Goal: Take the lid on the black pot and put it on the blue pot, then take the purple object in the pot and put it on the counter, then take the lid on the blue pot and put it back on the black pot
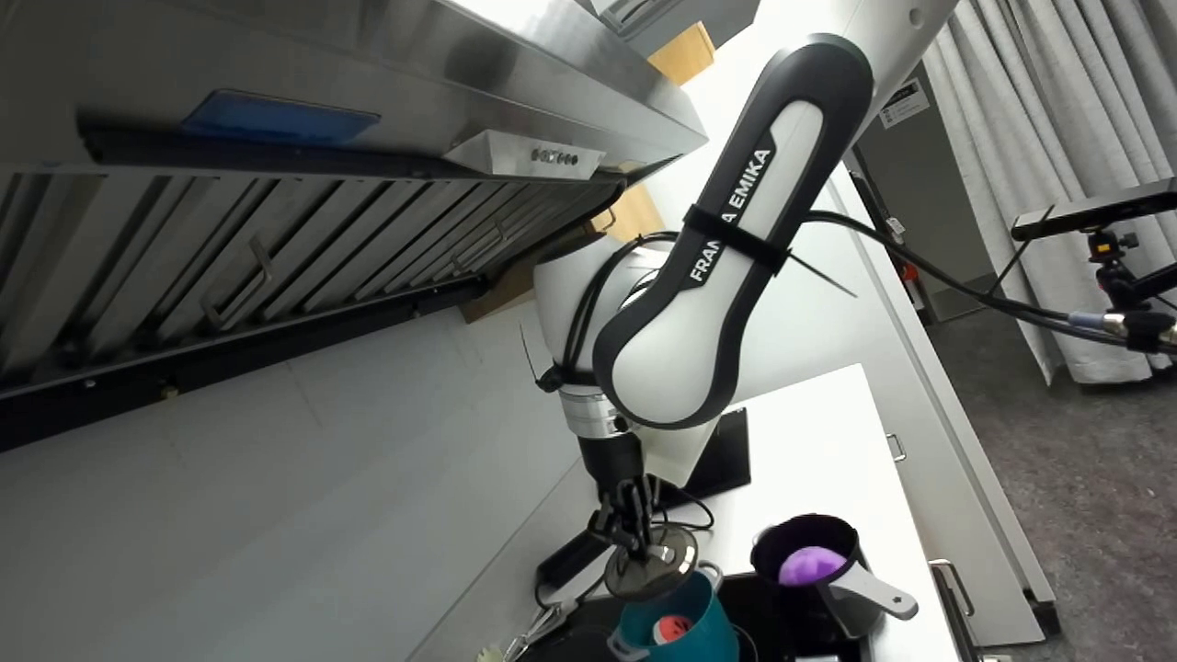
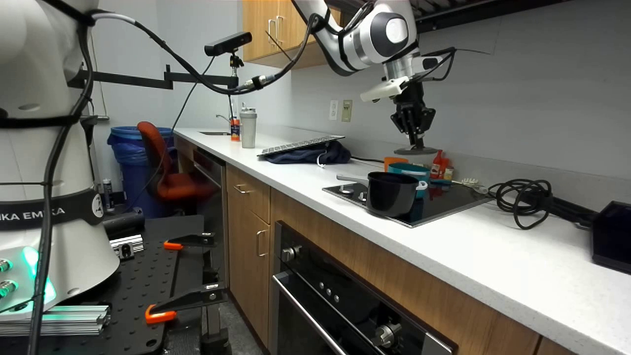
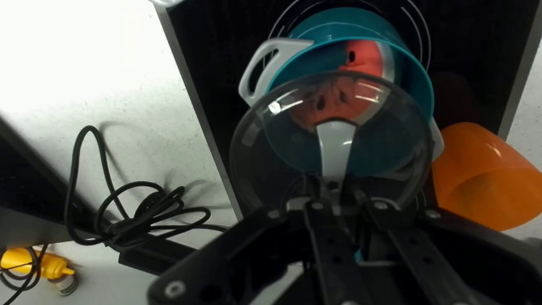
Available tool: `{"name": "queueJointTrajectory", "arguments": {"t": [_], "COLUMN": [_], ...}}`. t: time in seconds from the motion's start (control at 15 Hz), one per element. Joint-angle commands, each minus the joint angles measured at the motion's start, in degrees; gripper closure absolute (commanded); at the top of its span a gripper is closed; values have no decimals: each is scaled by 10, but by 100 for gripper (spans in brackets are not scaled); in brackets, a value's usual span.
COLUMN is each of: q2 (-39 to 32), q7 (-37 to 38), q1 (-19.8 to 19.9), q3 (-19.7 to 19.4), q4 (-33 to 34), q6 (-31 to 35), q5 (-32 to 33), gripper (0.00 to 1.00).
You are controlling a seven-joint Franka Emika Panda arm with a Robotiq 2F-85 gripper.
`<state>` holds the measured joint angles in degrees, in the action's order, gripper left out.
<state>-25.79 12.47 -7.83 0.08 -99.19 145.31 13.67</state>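
My gripper [image 3: 334,197] is shut on the grey handle of the round see-through dark lid [image 3: 271,144]. It holds the lid above the blue pot [image 3: 334,25], apart from it and off-centre in the wrist view. A red watermelon-like piece lies in the blue pot. In both exterior views the lid [image 1: 639,581] [image 2: 416,151] hangs from the gripper [image 1: 636,544] [image 2: 415,140]. The black pot [image 2: 392,195] stands uncovered beside the blue pot [image 2: 409,170]. The purple object [image 1: 811,565] lies inside the black pot [image 1: 818,528]. The white counter [image 2: 300,175] surrounds the black cooktop.
An orange cup [image 3: 482,186] stands close beside the blue pot. A coiled black cable [image 3: 139,216] lies on the counter. Small red bottles [image 2: 437,165] stand behind the blue pot. A keyboard [image 2: 300,146] rests on dark cloth. A range hood [image 1: 322,184] overhangs the area.
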Motion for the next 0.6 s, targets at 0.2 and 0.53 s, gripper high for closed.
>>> {"name": "queueJointTrajectory", "arguments": {"t": [0.2,0.53], "q2": [-31,-37], "q7": [-7,-9], "q1": [-11,-11], "q3": [-7,-7], "q4": [34,35], "q6": [-18,-20], "q5": [-4,-6], "gripper": [96,96]}}
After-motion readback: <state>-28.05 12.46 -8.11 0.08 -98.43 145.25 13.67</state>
